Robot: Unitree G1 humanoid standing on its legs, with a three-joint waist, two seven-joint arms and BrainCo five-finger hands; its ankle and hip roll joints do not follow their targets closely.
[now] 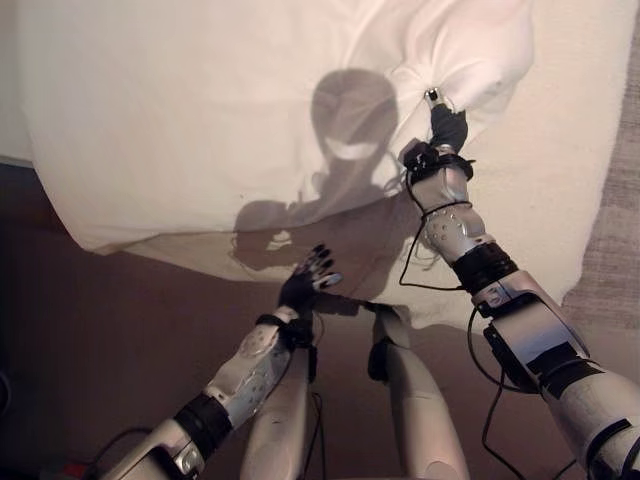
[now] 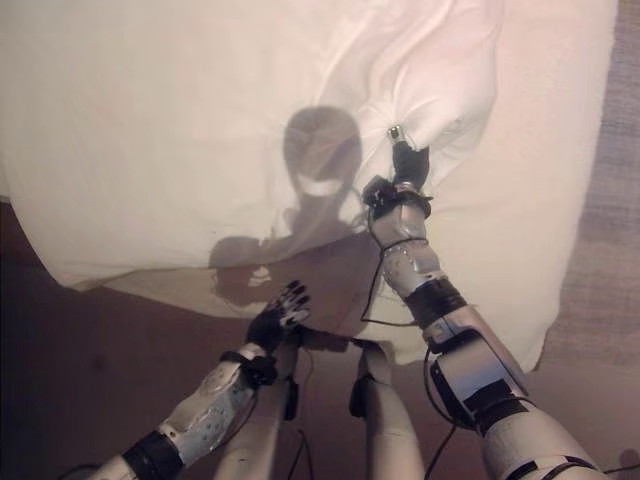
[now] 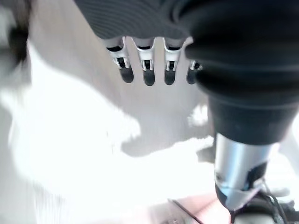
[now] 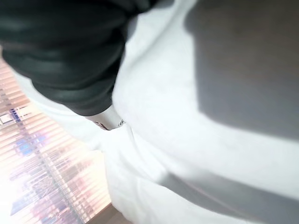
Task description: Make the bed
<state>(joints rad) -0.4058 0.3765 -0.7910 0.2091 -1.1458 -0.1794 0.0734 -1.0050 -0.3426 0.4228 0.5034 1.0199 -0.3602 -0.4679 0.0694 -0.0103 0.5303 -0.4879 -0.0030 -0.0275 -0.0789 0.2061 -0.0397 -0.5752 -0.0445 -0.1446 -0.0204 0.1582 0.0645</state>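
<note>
The two eye views look down from the robot's head, steeply, onto the near edge of the bed with its white duvet [image 1: 200, 110] and the brown floor [image 1: 90, 330] below it. Both share the same scene, the right eye view set slightly to one side. The left wrist view looks along the left hand [image 3: 147, 70] toward the duvet edge and floor, from close. The right wrist view sits very near the cloth, beside the right hand [image 4: 70, 70], with white fabric all around
</note>
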